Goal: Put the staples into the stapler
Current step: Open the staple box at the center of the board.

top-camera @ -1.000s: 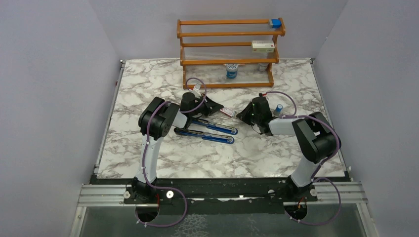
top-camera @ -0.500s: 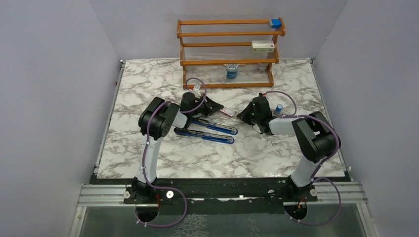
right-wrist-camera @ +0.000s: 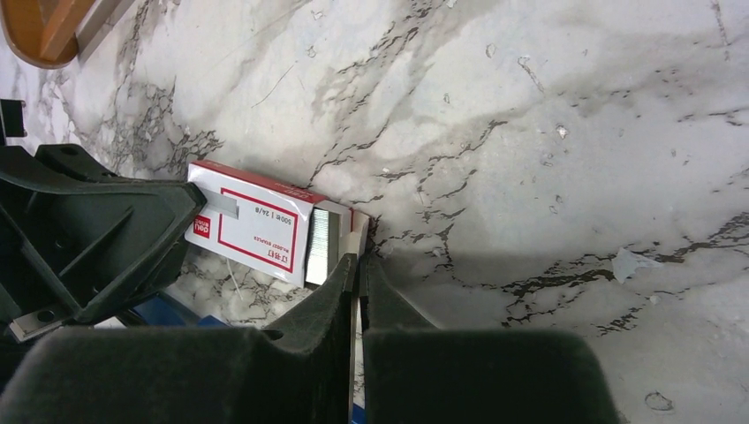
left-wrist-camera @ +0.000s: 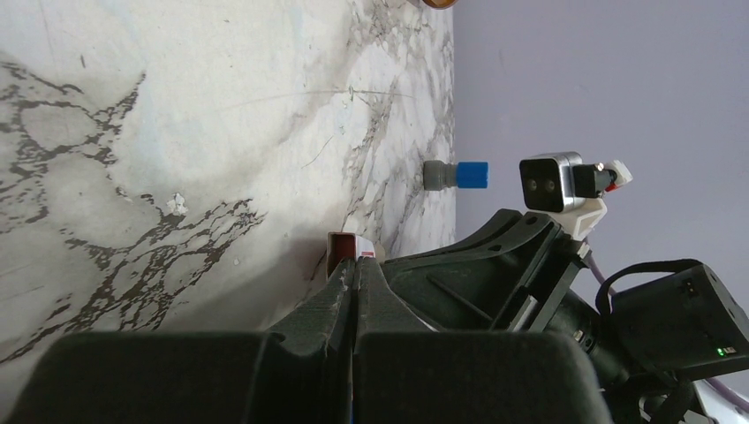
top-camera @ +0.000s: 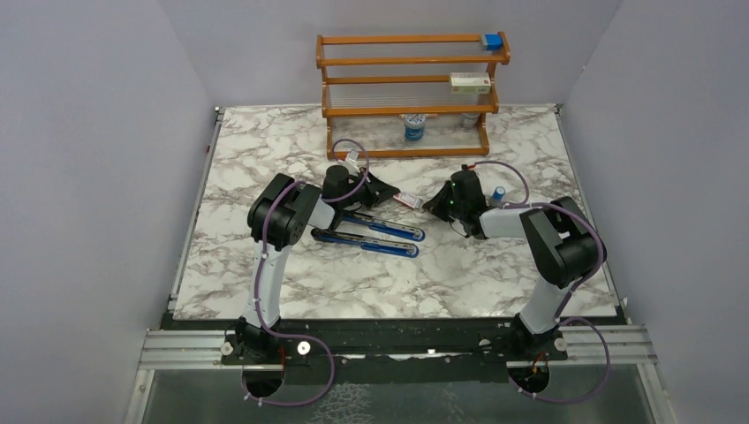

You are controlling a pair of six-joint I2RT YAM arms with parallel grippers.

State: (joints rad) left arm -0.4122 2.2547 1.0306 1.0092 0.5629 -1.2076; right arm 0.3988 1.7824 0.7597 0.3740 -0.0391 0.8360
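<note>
The stapler (top-camera: 378,233) lies opened on the marble, its two blue arms spread in front of the left arm. A small red-and-white staple box (right-wrist-camera: 256,225) lies between the grippers. Its inner tray is slid partly out, baring a grey strip of staples (right-wrist-camera: 320,247). My right gripper (right-wrist-camera: 359,259) is shut on the thin white edge of that tray. My left gripper (left-wrist-camera: 355,265) is shut, its tips at the box's (left-wrist-camera: 346,245) other end and over its corner. From above, the left gripper (top-camera: 395,194) and right gripper (top-camera: 430,207) flank the box (top-camera: 407,200).
A wooden rack (top-camera: 411,110) stands at the back with a blue block (top-camera: 492,41), a white carton (top-camera: 470,83) and a blue jar (top-camera: 414,129). A small blue cylinder (top-camera: 499,193) stands beside the right arm. Purple walls close in both sides.
The right jaws have closed onto the tray's edge, and the right wrist has shifted slightly. The left arm and the stapler have not moved.
</note>
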